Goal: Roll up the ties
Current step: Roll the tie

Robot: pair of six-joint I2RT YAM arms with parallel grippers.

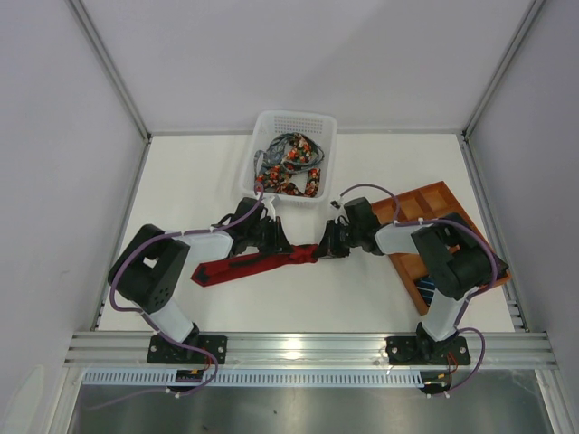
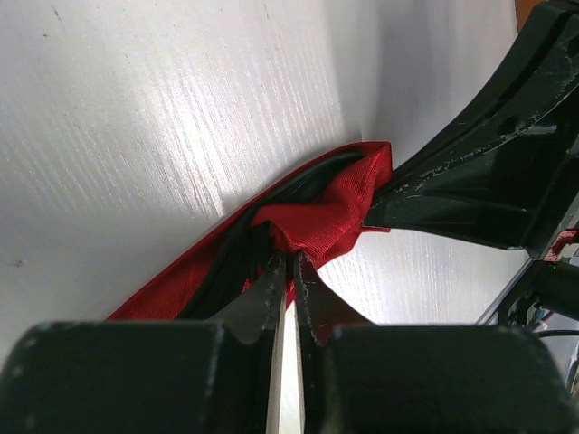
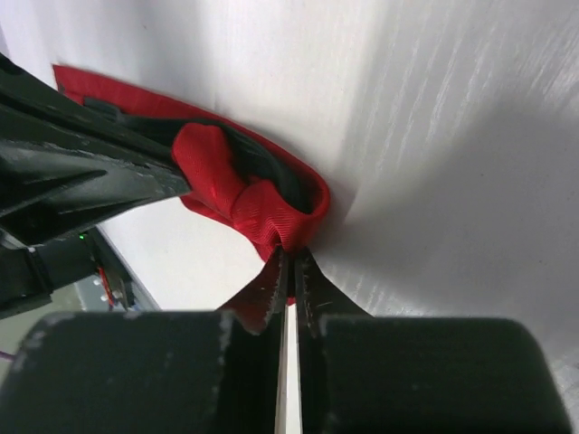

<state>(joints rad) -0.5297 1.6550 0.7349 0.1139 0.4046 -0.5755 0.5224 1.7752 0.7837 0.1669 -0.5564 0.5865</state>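
1. The red tie [image 1: 249, 266] lies on the tabletop [image 1: 362, 294], long axis running left to right, its folded end pointing right.
2. The left end effector [image 2: 289, 264] and right end effector [image 3: 289, 258] are both clamped on that fold.
3. Behind it, patterned ties [image 1: 291, 163] fill the white basket [image 1: 294, 120].

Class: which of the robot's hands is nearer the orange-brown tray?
Right. The right hand, shut on the end of the red tie, sits between the tray and the left hand, which grips the same tie farther from the tray.
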